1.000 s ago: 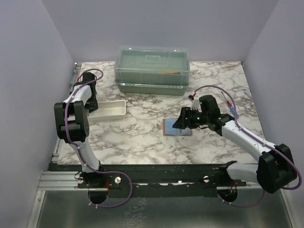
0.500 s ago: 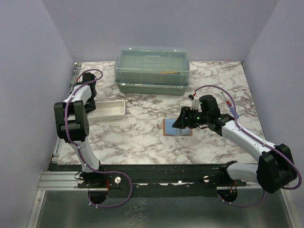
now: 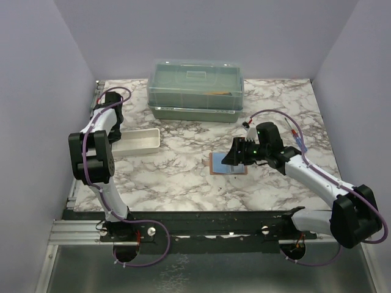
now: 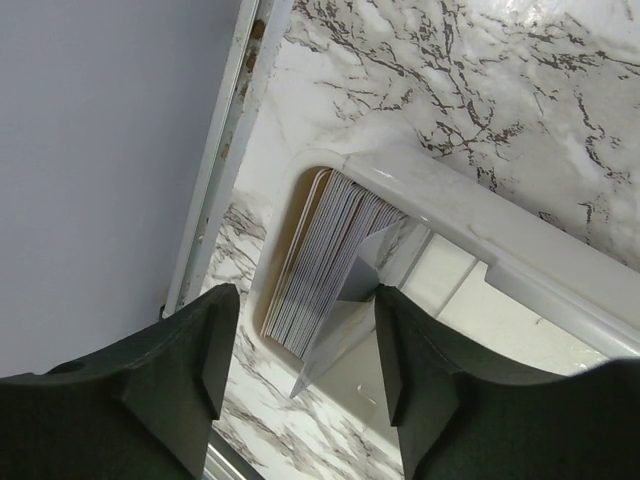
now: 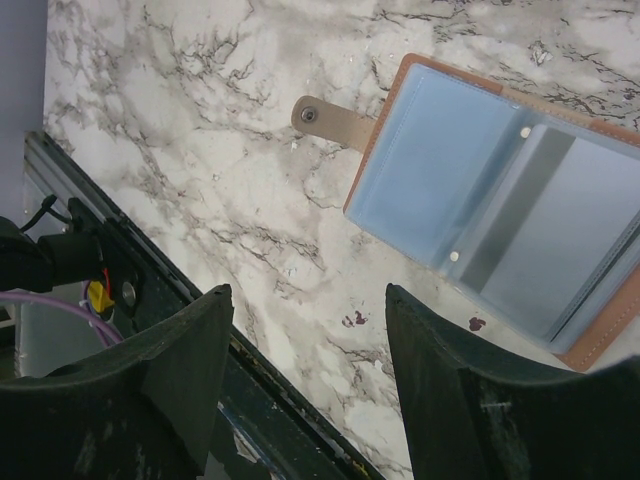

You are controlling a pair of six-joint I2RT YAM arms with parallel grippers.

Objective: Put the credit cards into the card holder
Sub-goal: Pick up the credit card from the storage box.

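Observation:
The card holder lies open on the marble table, brown outside with bluish-grey pockets; the right wrist view shows it with its snap tab. My right gripper is open and empty, hovering at the holder's near-left edge. The credit cards stand as a stack on edge at the end of the white tray. One pale card tilts out of the stack and leans on my right finger. My left gripper is open over the tray's left end.
A big translucent green lidded box stands at the back on the marble table. The table's left edge rail and the wall are close to the left gripper. The black front rail lies below the right gripper.
The left wrist has shifted slightly to the left over the tray. The right arm and the card holder have not moved.

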